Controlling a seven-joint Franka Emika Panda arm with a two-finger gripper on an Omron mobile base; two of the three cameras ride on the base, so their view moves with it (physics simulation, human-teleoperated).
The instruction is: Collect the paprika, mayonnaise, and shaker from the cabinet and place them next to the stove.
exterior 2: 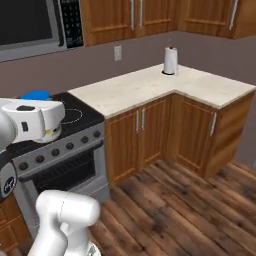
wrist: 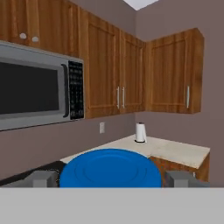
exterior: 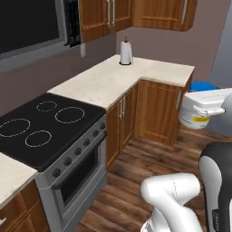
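The squat white mayonnaise jar with the blue lid sat between the two dark finger tips of the gripper, up in the air and out over the wooden floor. The jaws were spread wide, with one finger on each side of the fat jar, so the gripper seemed to be holding it, though where the fingers touched its sides was hard to see. In the hand view the round blue lid sat right in the middle, between the two grey tips.

The flat black glass stove with thin white rings was off to the left of the jar and lower down. Just beside the stove lay the pale stone counter, with a white paper towel roll standing at its far end. The jar stood upright, lid on top. To put it next to the stove, it would likely have to go left and down onto that counter. The brown wooden wall cabinets hung above with their doors shut.
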